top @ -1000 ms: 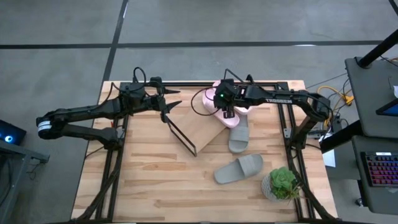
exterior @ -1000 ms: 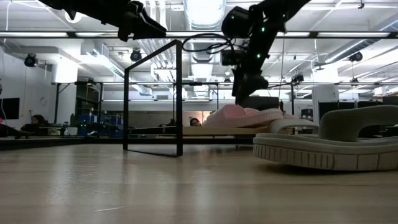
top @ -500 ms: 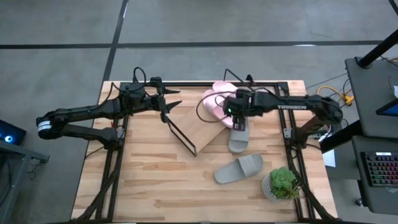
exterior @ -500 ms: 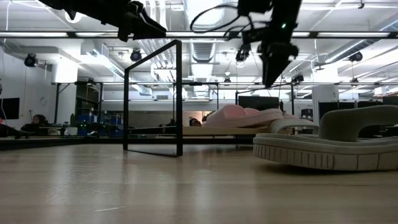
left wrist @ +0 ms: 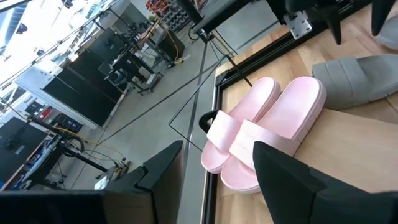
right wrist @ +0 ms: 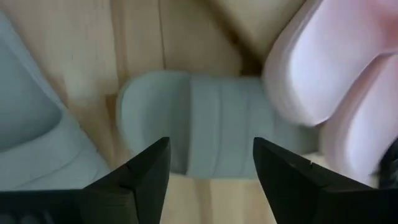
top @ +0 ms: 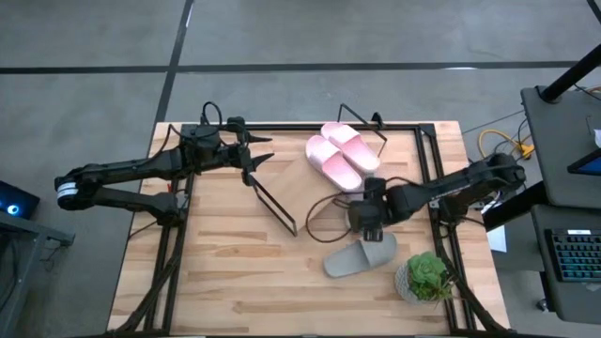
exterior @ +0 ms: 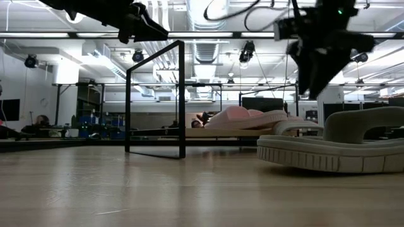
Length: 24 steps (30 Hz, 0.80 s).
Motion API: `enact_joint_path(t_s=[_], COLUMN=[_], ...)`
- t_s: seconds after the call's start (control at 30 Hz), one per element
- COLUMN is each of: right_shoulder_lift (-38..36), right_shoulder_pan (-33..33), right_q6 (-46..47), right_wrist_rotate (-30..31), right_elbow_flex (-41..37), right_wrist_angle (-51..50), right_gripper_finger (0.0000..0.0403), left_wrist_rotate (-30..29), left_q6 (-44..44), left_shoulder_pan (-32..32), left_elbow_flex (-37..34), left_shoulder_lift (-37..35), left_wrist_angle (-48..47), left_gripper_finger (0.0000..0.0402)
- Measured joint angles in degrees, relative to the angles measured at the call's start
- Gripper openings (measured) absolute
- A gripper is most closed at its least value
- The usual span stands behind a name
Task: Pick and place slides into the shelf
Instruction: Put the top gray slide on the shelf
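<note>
A grey slide [top: 361, 256] lies a little front and right of the table's [top: 216, 282] middle. Just behind it the right gripper [top: 361, 219], fingers spread and holding nothing, hangs over the second grey slide [right wrist: 211, 127]. Farther back, two pink slides [top: 342, 157] rest on the shelf [top: 305, 192]. The left gripper [top: 261, 148] waits released near the back edge.

Two pale pink slides [top: 340, 157] lie side by side on one slanted wooden shelf [top: 299, 192]. Two grey slides are present: one [top: 362, 255] in full view on the tabletop, the other [right wrist: 214, 130] seen beneath the right arm. Two robot arms and one potted plant [top: 424, 276] complete the scene.
</note>
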Motion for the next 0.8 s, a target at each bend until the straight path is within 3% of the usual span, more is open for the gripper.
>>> enact_joint_path(t_s=[0.27,0.5,0.8], right_shoulder_lift=[1.78,4.26,8.67], right_shoulder_pan=[1.3,1.3,1.31], right_q6=[7.16,7.11,6.08], right_wrist_rotate=[0.4,7.34,8.86], right_elbow_flex=[-6.06,-8.81,-8.88], right_wrist_angle=[5.16,6.11,7.76], right_gripper_finger=[0.0219,0.0219,0.0219], left_wrist_rotate=[0.02,0.02,0.02], left_q6=[0.02,0.02,0.04], left_shoulder_pan=[-0.01,0.0,0.0], left_elbow_flex=[-0.02,-0.02,-0.02], left_shoulder_lift=[0.0,0.0,0.0], left_wrist_angle=[-0.05,-0.07,-0.06], left_gripper_finger=[0.0179,0.0179,0.0179])
